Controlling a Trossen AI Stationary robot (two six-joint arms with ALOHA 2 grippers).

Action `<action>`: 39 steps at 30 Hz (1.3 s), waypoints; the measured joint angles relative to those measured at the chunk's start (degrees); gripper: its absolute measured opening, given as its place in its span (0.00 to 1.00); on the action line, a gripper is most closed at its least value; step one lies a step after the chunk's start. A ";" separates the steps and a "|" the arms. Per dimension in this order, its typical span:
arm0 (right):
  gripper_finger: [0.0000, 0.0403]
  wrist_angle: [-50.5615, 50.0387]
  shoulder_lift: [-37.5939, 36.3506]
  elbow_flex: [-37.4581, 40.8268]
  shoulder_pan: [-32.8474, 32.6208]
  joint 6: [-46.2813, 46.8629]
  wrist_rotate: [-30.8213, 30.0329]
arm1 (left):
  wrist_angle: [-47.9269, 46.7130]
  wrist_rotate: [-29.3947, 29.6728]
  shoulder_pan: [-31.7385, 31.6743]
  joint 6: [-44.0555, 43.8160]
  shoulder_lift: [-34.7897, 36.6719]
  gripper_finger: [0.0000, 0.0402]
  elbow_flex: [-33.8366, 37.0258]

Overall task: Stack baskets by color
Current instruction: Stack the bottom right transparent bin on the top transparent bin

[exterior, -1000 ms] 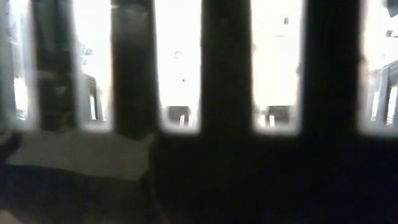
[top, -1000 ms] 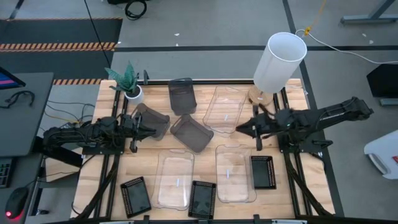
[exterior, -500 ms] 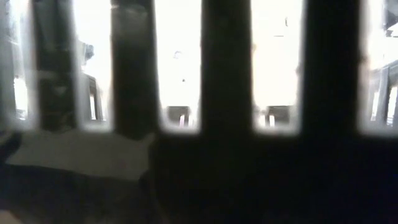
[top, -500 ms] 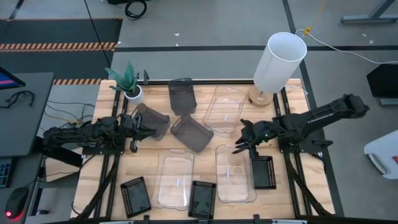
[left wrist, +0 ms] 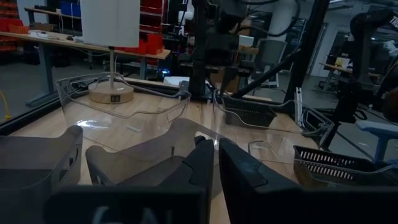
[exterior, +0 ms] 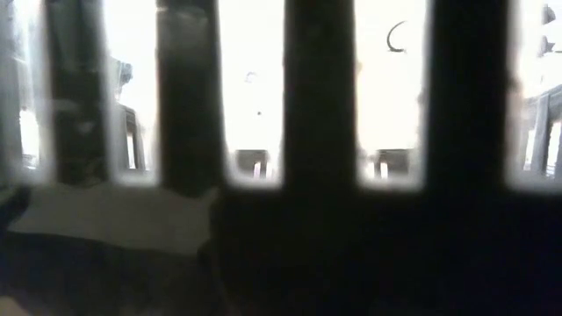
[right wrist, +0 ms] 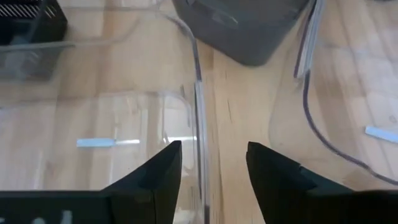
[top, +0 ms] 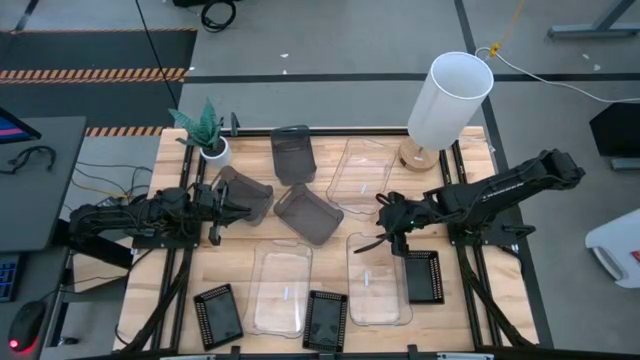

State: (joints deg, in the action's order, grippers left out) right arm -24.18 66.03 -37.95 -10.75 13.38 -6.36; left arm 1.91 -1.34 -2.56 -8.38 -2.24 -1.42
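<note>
Robotics lab or workshop, red storage bins (left wrist: 134,46) on shelving, workbenches (concrete floor), metal stands

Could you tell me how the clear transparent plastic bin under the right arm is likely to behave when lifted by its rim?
The clear transparent plastic bin looks thin-walled and empty, so probably light. Its glossy rim may slip or flex between the open right end effector fingers.

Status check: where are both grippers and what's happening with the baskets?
Right gripper open, straddling clear basket rim. Left gripper shut on grey basket wall. Nothing stacked yet. Nothing blocking.
</note>
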 joint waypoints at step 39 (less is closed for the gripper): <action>0.04 -0.20 10.48 -1.71 3.11 0.48 2.75 | -0.04 0.00 0.00 0.00 0.01 0.08 -0.01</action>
State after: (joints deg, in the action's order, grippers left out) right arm -24.38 76.51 -39.67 -7.64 13.86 -3.62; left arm 1.87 -1.34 -2.56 -8.39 -2.23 -1.43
